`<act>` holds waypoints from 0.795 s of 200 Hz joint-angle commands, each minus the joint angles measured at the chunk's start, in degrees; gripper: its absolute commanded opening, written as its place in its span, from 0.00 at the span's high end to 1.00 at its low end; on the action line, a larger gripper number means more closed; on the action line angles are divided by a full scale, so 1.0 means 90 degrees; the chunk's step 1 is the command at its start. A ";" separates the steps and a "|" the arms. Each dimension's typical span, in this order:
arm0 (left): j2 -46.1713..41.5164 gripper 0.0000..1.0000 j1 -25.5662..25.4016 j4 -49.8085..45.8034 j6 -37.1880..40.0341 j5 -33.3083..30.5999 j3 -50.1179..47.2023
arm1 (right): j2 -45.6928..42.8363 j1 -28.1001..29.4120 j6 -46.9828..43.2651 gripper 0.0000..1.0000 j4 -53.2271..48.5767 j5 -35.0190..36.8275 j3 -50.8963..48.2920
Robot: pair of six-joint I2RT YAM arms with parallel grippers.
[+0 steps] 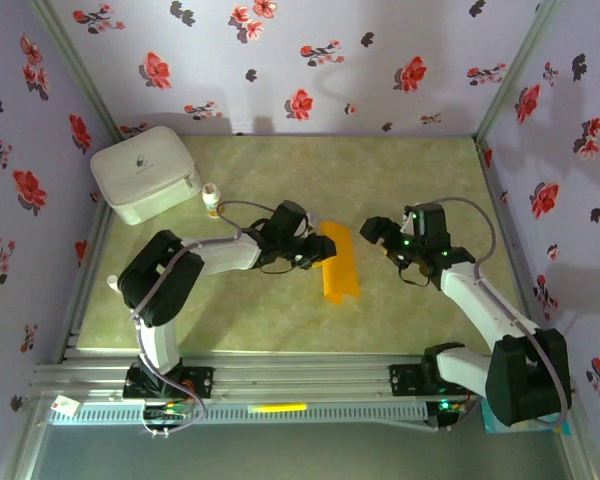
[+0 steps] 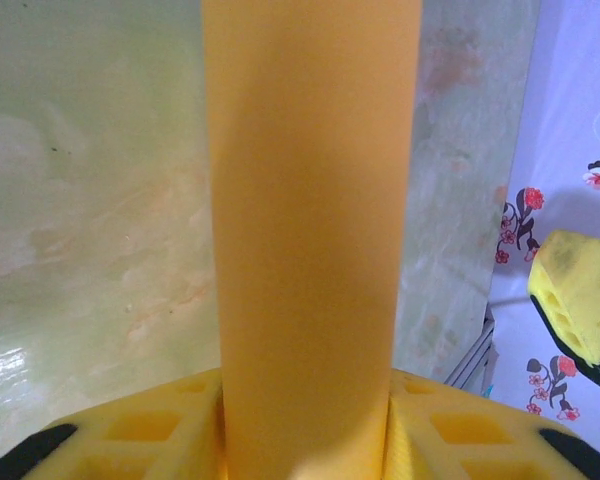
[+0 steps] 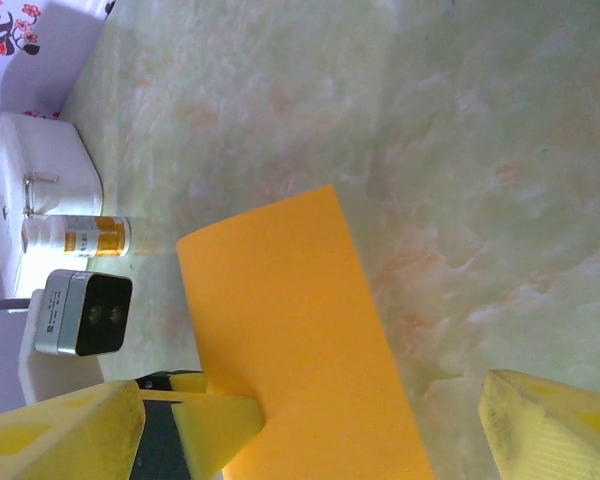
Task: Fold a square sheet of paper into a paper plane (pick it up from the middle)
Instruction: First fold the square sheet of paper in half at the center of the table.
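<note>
Orange and thin, the square sheet of paper [image 1: 340, 263] shows just right of centre in the overhead view as a narrow upright rectangle, so I judge it is already doubled over once. It is over the green desk [image 1: 280, 170], between the two arms.

My left end effector [image 1: 315, 250] is part open around the sheet's left long edge. In the left wrist view the paper [image 2: 310, 220] rises as a broad strip out of the gap between the yellow fingers [image 2: 150, 430] at the bottom of the frame. I read that pose as preparing an anchor: closed, it would pin the layers so the crease cannot slip while the other arm works. I cannot tell whether the far end rests on the desk or floats just above it.

My right end effector [image 1: 380, 240] hangs just right of the paper with its jaws spread wide and nothing in them. Its wrist view has one yellow finger [image 3: 60, 440] at lower left and the other at lower right, with the orange sheet [image 3: 300, 330] between. It appears lined up to take the free edge for the next fold.

A white bottle [image 1: 211, 198] and a white box [image 1: 145, 172] stand at upper left, well apart from the work.
</note>
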 commanded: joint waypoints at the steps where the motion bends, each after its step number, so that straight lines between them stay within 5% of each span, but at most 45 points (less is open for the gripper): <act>1: 0.0210 0.59 0.0041 0.0021 -0.0029 -0.0016 -0.0119 | 0.0226 -0.0010 0.0066 0.14 0.0203 -0.0430 -0.0029; 159: -0.0218 0.45 0.0003 -0.2178 0.1017 -0.1558 0.0413 | 0.0747 0.0374 -0.0043 0.14 0.0264 -0.0409 0.0044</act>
